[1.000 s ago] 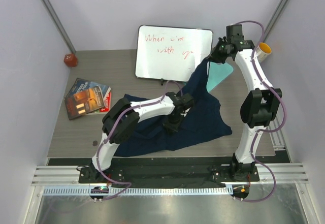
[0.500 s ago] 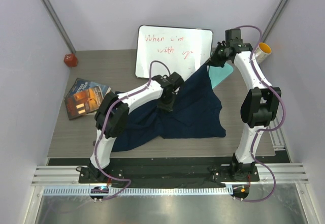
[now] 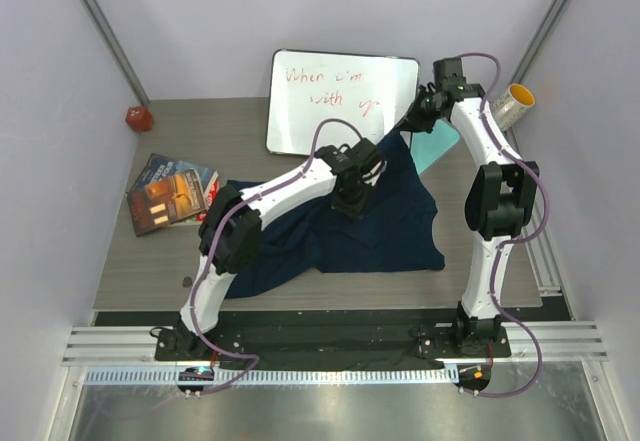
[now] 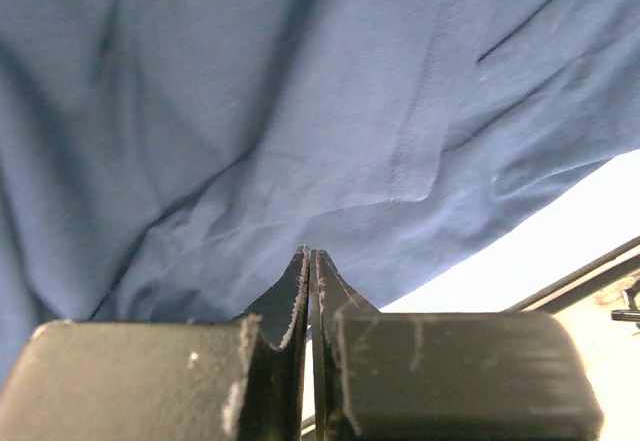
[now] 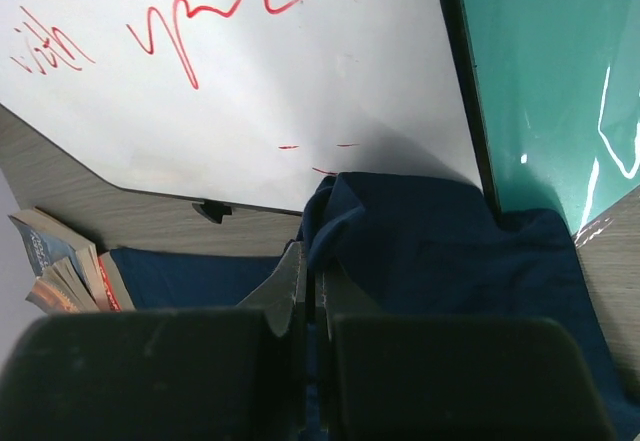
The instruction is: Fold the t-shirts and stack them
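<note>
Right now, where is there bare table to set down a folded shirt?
The table is bare back left, between the red object, the whiteboard and the books; another patch lies in front of the books, left of the t-shirt. The middle and back right are crowded by shirt and teal board.

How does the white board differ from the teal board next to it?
The white board carries red handwriting; the teal board is plain and glossy. The white board shows almost whole; the teal board is largely hidden by the navy t-shirt and right arm. Both are flat, rigid and lie at the table's far side.
</note>
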`<state>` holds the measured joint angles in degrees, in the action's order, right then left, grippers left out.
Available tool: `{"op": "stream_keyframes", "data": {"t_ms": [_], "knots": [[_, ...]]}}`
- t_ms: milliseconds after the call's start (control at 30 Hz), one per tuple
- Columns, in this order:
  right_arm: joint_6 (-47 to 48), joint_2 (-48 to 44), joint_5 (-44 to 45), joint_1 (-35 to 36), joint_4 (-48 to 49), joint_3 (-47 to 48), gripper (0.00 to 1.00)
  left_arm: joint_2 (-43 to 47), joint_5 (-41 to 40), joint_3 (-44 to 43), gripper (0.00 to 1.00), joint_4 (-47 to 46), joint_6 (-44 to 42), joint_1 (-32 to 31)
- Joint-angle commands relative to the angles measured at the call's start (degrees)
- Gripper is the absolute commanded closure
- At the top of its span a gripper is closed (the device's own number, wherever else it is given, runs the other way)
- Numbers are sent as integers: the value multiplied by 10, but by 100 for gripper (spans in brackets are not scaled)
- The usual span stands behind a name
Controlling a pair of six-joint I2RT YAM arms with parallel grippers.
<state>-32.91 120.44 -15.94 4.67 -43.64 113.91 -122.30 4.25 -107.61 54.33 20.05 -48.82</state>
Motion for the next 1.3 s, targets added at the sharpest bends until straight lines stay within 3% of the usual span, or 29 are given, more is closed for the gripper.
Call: {"op": "stream_keyframes", "data": {"t_ms": [0,200,700,1267], "knots": [[8,6,-14,3,-1,25,99,-33,35,-41,100,14,-12,-16],[13,15,-15,3,-4,34,99,-83,43,-98,100,20,-6,-45],[22,15,-25,2,-7,45,99,-149,52,-77,100,-40,14,-97],[50,-17,-12,1,-20,12,99,-203,74,-138,100,-49,10,-138]]}}
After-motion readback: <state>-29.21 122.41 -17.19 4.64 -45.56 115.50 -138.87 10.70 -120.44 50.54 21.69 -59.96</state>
